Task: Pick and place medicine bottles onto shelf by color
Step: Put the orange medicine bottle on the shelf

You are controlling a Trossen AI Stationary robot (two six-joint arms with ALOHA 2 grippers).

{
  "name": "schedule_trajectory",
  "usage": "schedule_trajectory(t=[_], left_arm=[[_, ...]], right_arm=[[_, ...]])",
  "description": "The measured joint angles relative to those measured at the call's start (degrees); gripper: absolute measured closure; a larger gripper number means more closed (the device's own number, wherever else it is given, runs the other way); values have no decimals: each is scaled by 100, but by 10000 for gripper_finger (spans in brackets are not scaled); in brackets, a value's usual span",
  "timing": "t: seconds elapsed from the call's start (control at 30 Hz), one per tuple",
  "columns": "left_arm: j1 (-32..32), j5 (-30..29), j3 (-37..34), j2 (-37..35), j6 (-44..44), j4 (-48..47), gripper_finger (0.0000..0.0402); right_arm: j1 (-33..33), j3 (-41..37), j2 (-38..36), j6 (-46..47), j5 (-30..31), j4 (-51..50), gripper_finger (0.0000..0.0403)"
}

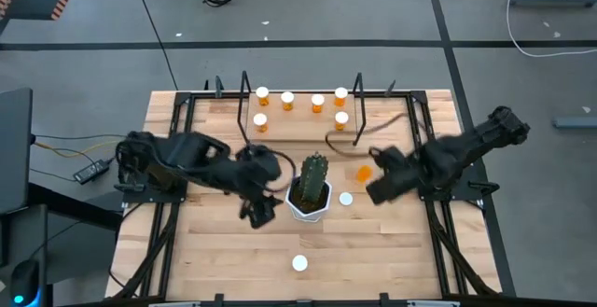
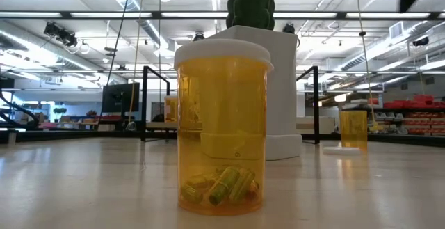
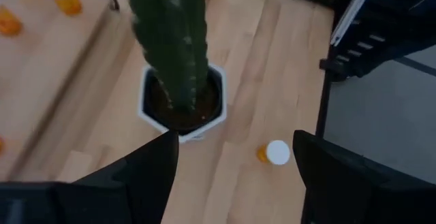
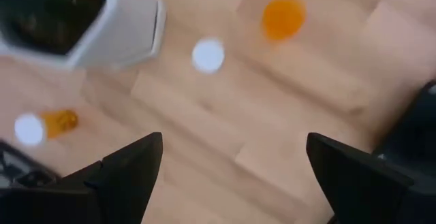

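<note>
Several orange medicine bottles [image 1: 287, 100] with white caps stand on the wood shelf [image 1: 300, 130] at the far side. Two more stand on the table. One [image 1: 299, 263] is near the front edge, close before the low view [image 2: 222, 128]. One [image 1: 346, 198] is right of the cactus pot [image 1: 311, 200]. Its white cap is off and lies on the table beside it. My left gripper [image 1: 259, 212] hangs open left of the cactus [image 3: 235, 139]. My right gripper [image 1: 377, 178] hangs open above the table beside the uncapped bottle [image 4: 283, 16].
The green cactus [image 3: 170, 40] in its white pot [image 3: 180, 108] stands mid-table between the two arms. Black metal frames [image 1: 177, 148] run along the table's left and right sides. Bare wood lies between the pot and the front bottle.
</note>
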Motion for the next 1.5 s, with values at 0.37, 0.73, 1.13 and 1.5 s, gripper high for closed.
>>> schedule_trajectory(t=[0.37, 0.73, 1.13, 1.5], left_arm=[[-510, 0, -2, 1234, -1935, -30, 109], [-831, -22, -2, 1698, -2874, -49, 109], [-1075, 137, -2, 1698, -2923, 2, 109], [-1121, 35, -2, 1698, -3074, 162, 99]], right_arm=[[1853, -767, 33, 2253, -79, 459, 31], [2645, -848, 35, 3061, -70, 505, 31], [2750, -853, 660, 3141, -356, 1443, 31], [2750, -853, 903, 3666, -521, 2565, 31]])
